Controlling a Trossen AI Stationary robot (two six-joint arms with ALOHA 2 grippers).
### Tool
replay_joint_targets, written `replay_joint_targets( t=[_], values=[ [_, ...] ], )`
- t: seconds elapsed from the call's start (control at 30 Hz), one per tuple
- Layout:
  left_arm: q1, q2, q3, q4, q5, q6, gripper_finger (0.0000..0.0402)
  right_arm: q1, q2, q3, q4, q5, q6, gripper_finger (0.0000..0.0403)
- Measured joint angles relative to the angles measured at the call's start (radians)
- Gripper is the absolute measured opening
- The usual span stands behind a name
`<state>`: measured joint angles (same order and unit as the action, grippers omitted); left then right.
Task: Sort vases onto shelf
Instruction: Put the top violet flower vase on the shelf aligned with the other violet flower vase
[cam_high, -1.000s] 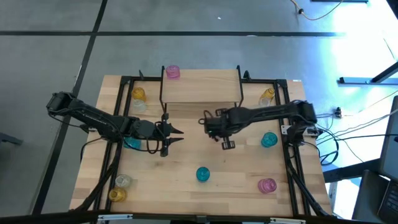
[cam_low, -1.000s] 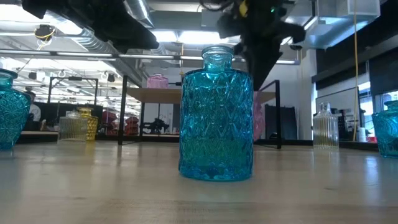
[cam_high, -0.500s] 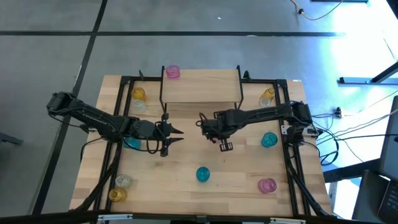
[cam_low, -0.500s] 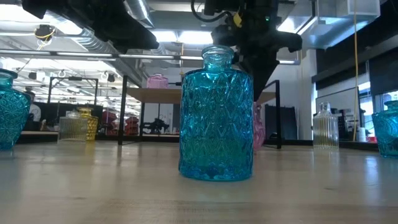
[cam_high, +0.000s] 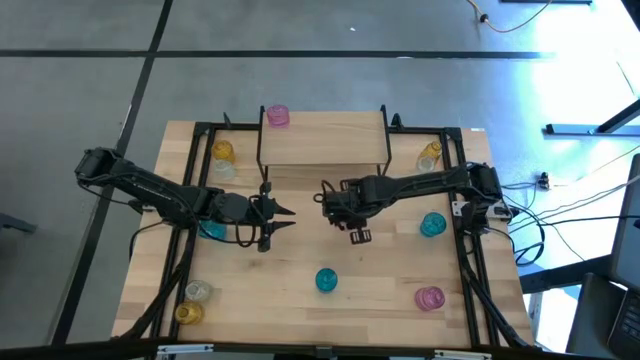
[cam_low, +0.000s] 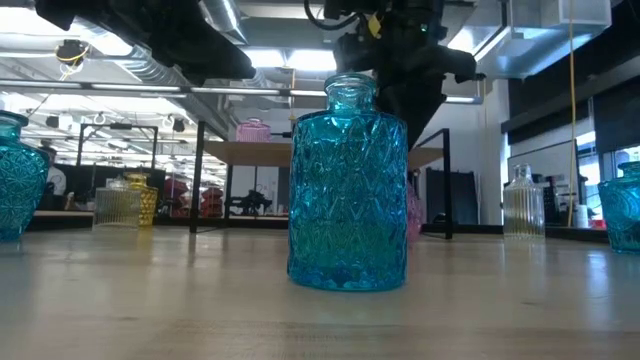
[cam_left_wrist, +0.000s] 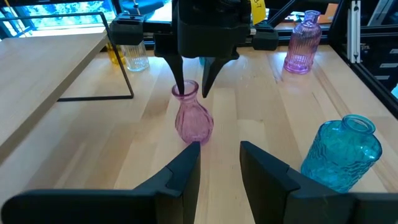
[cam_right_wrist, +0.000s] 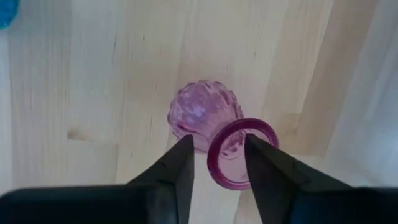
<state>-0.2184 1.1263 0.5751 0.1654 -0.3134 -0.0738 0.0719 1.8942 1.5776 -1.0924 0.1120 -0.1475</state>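
Observation:
A small pink vase (cam_left_wrist: 194, 121) stands on its base mid-table, in front of the shelf (cam_high: 325, 140). My right gripper (cam_right_wrist: 217, 138) hangs over it pointing down. It is open, with one finger on each side of the vase's rim (cam_right_wrist: 242, 122). In the high view the gripper (cam_high: 358, 236) hides this vase. My left gripper (cam_left_wrist: 219, 146) hovers left of centre, open with nothing between its fingers, and points toward the pink vase. Another pink vase (cam_high: 277, 116) stands on the shelf's far left corner. A teal vase (cam_high: 327, 281) stands nearer the front edge. My right gripper comes from above with its fingers (cam_left_wrist: 178, 81) straddling the pink vase's rim (cam_left_wrist: 186, 92). I cannot tell whether either finger touches the glass. The vase stands upright on the table.
Other vases are scattered around: teal (cam_high: 432, 224) and pink (cam_high: 430, 297) on the right, amber (cam_high: 222, 151) and clear (cam_high: 224, 168) at the far left, amber (cam_high: 430, 155) at the far right, clear (cam_high: 198, 291) and amber (cam_high: 187, 312) at the near left, teal (cam_high: 212, 229) under my left arm.
My right gripper has edged toward the table's left over the pink vase. In the low view its fingers look spread wider than a second ago. The pink vase has stayed standing on the table.

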Motion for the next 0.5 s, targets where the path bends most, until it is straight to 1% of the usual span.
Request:
replay_joint_targets(
  t=[0.13, 0.27, 0.37, 0.5],
  values=[
    [0.0, 0.0, 0.0, 0.0, 0.0, -0.002, 0.0105, 0.001, -0.021, 0.0, -0.037, -0.008, -0.007, 0.0145],
    [0.0, 0.0, 0.0, 0.0, 0.0, -0.002, 0.0105, 0.001, -0.081, 0.0, -0.016, -0.08, -0.007, 0.0145],
    [0.0, 0.0, 0.0, 0.0, 0.0, -0.002, 0.0105, 0.001, -0.13, 0.0, -0.003, -0.086, 0.008, 0.0144],
    [0.0, 0.0, 0.0, 0.0, 0.0, -0.002, 0.0105, 0.0, -0.204, -0.003, -0.027, -0.086, 0.031, 0.0143]
  ],
)
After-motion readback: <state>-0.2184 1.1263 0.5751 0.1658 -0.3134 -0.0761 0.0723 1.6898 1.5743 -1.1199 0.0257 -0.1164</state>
